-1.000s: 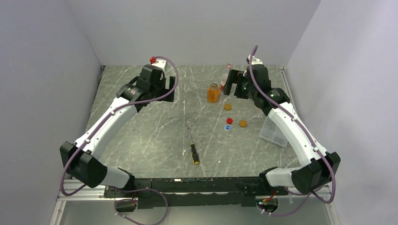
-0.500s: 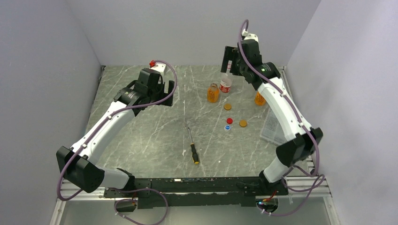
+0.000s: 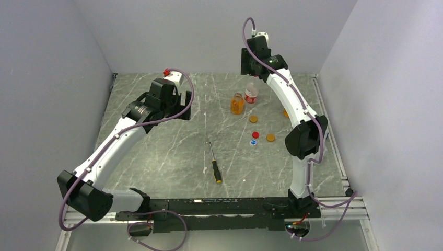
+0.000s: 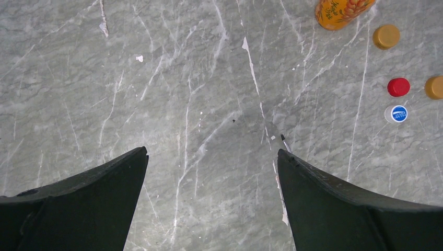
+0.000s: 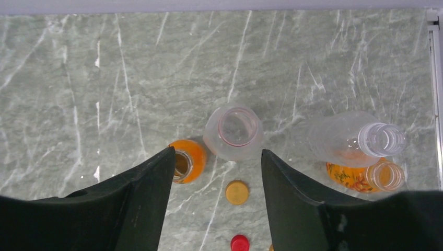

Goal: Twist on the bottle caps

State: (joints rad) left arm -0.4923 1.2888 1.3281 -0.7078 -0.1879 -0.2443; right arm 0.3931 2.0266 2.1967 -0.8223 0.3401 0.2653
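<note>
red plastic cap (image 4: 398, 87), perhaps marble table (image 4: 183, 78)

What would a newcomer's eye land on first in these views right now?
The right gripper hangs high over the back of the table, looking down at a slant into open bottle mouths, a clear bottle and an orange bottle among them. Loose caps, one a red cap, lie nearer the arms, and a screwdriver lies alone mid-table.

Black-and-orange-handled screwdriver (image 3: 213, 164) lying on grey-green marble tabletop (image 3: 156, 151), plain grey walls (image 3: 209, 31) around
</note>
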